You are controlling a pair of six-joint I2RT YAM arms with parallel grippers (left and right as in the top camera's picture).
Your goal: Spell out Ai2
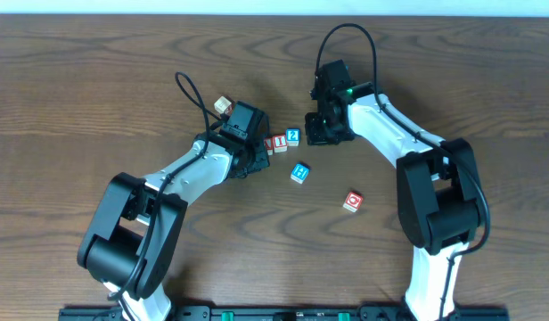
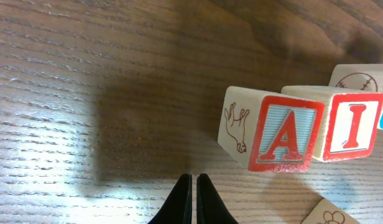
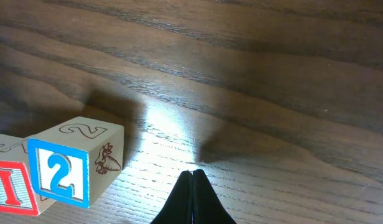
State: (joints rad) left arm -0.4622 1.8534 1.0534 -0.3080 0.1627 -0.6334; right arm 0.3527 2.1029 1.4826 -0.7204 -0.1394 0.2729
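**A-I-2 looks lined up, both grippers empty**

The three letters are found just above the middle of the overhead frame, set in a short row running left to right: the A block (image 2: pixel 285 134), then the I block (image 2: pixel 352 124), then the 2 block (image 3: pixel 70 163). A and I are seen touching in the left wrist view, though A is turned a bit off square from its neighbour. I and 2 are also pressed together in the right wrist view.

The left gripper (image 2: pixel 194 196) is pinched together with nothing held. The row lies up and to the right of its tips, with A as the near end. The right gripper (image 3: pixel 193 196) is likewise closed on nothing, and 2 sits off to its lower left.

So the row is bracketed, the left arm nearer A and the right arm nearer 2. Probably only a nudge to square up A is needed, and that would best be done by the left arm, pushing along the row's long axis.

Spare blocks, a blue one (image 1: pixel 299 172) and a red one (image 1: pixel 352 201), are left lower down.
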